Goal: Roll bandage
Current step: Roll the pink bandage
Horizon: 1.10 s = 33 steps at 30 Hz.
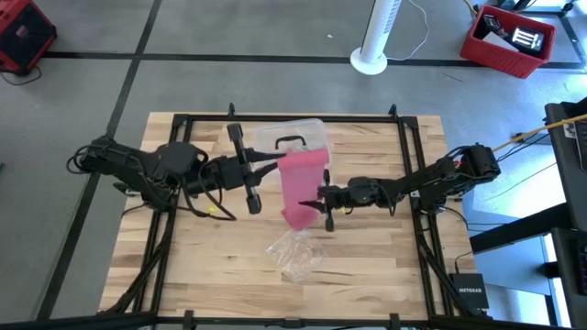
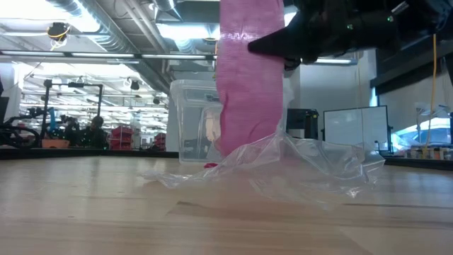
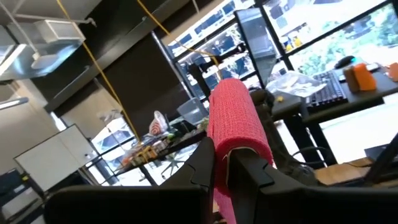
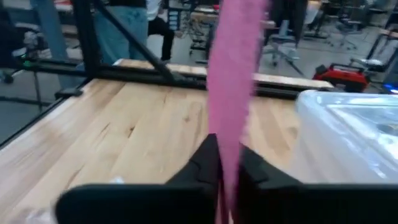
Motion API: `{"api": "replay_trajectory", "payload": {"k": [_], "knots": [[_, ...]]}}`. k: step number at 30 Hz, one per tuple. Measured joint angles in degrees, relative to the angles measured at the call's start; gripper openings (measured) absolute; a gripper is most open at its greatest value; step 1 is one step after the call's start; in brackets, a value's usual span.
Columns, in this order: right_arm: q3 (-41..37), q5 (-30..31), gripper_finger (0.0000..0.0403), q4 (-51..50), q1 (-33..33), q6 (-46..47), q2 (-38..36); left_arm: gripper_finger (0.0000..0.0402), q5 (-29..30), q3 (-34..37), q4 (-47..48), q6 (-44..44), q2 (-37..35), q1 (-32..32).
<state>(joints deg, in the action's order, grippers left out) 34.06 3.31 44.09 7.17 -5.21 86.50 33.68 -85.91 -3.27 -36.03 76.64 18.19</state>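
Both grippers held the bandage stretched above the table, ready for rolling.

The wooden table [image 1: 183, 266] lay below both arms. Just beyond the left gripper [image 1: 275, 166] stood the clear plastic box [image 1: 307, 136], and on the boards below the right gripper [image 1: 320, 198] lay the crumpled clear wrapper [image 1: 295, 255], both apart from the work. The pink bandage [image 1: 303, 186] hung off the table between the two grippers. The left gripper's fingers were clamped on its upper end; the right gripper's fingers had pinched shut on the strip lower down, the loose tail drooping past them. Held at two points, the strip was probably kept taut so it could be wound evenly.
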Motion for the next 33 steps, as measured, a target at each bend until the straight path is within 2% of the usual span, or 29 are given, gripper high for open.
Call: {"api": "replay_trajectory", "payload": {"k": [3,6,10,13,20,27,33], "knots": [[0.00,-0.05,0.0021,-0.99,0.02,0.80,-0.26,0.0019,0.26,0.00,-1.07,-0.94,0.00,-0.19],[-0.02,-0.95,0.0008,-2.23,1.87,0.64,-2.07,0.0019,2.32,0.00,-2.12,-2.72,0.00,-0.22],[-0.04,-1.20,0.0010,-4.41,5.86,0.51,-6.69,0.0019,5.30,0.00,-1.75,-5.54,-0.04,-0.84],[0.23,-1.26,0.0005,-6.45,8.32,3.72,-11.36,0.0019,6.57,0.00,-1.16,-7.06,-0.02,-1.95],[6.20,-2.47,0.0003,-18.74,14.23,4.83,-20.37,0.0014,9.91,0.03,4.58,-7.94,-0.02,-5.88],[14.29,-2.13,0.0003,-29.92,20.23,2.08,-20.28,0.0008,11.21,1.07,3.97,-7.91,-0.02,-9.35],[18.09,4.16,0.0002,-32.45,26.69,-2.92,-20.26,0.0005,11.76,1.09,8.64,-7.29,0.00,-10.28]]}}
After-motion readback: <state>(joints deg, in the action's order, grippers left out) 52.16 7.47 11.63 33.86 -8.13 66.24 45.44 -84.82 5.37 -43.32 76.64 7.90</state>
